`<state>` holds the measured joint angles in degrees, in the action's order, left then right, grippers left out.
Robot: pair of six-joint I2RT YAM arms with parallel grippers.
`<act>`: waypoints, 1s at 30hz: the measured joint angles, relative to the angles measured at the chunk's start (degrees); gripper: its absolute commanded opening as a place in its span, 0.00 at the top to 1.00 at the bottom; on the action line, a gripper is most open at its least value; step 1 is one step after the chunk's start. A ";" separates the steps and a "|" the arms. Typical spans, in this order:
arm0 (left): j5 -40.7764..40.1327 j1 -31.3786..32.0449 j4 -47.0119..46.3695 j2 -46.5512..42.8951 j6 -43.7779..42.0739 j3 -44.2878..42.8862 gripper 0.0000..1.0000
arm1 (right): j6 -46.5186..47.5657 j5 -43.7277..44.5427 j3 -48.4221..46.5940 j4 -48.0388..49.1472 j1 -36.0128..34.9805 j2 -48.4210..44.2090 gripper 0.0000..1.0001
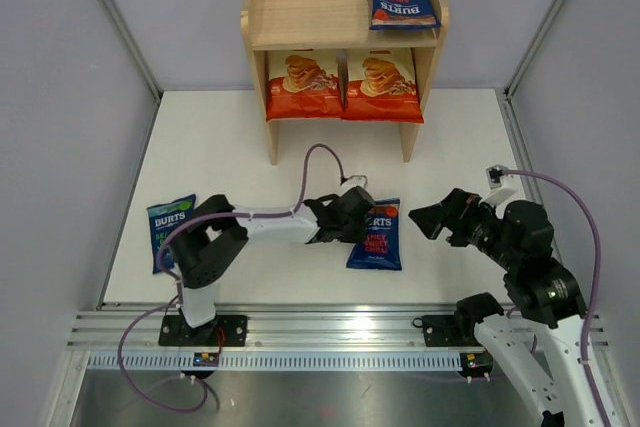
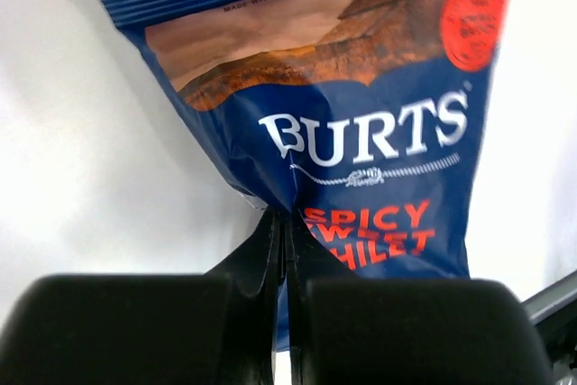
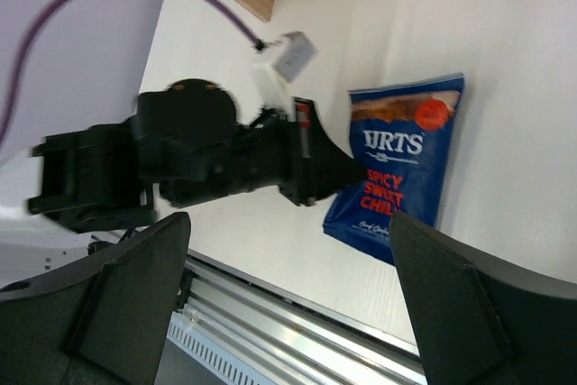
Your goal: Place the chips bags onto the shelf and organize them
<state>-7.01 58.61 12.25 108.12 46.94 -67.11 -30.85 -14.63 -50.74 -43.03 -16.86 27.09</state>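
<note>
- dark blue burts bag (image 1: 380, 242) lies on surface (image 1: 250, 147), mid near edge; left jaws clamped on its left side.
- right jaws apart, right of it, not touching.
- shelf (image 1: 300, 7) at far edge; blue-green bag (image 1: 170, 232) near left edge.

— What's on the shelf (image 1: 300, 7)?
— A dark blue Burts bag (image 1: 400, 5) top right; left cassava bag (image 1: 304, 85) and right cassava bag (image 1: 381, 85) below.
— And the surface (image 1: 250, 147)?
— The left gripper (image 1: 368, 222) meets a second dark blue bag (image 1: 380, 245); a blue-green Burts bag (image 1: 170, 232) lies far left.
</note>
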 measured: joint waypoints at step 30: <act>-24.79 0.11 -22.05 -58.34 11.56 35.10 1.00 | -37.27 -10.10 31.91 75.06 -19.39 29.79 0.08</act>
<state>-31.79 58.72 -9.80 49.78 58.50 -32.01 -68.12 -24.73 -18.83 32.03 -36.25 56.88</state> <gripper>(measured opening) 0.008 0.937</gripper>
